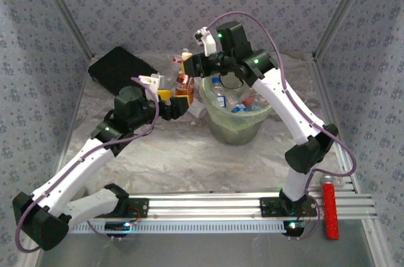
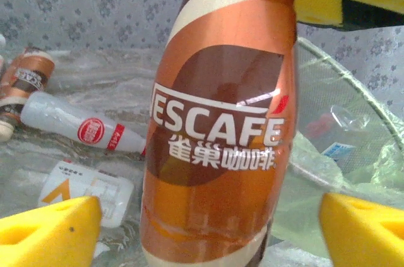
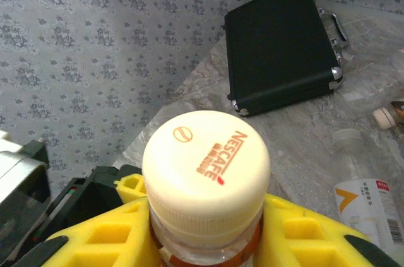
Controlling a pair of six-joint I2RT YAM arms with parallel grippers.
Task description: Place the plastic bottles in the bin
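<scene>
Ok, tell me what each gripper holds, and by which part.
The right gripper clamps the Nescafe bottle by its neck, just under the cap. The left gripper is open, holding nothing.

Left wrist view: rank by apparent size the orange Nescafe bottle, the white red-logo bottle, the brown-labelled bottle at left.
1. orange Nescafe bottle, though much the nearest.
2. white red-logo bottle.
3. brown-labelled bottle, partly cropped, so unsure.

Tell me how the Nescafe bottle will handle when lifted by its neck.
Clear, empty neck shows above the label of the Nescafe bottle, so it may be empty and light for its size. The glossy label looks slippery, but the right gripper clamps under the wide cap, which should stop slipping. Tall and narrow, it likely tips easily.
</scene>
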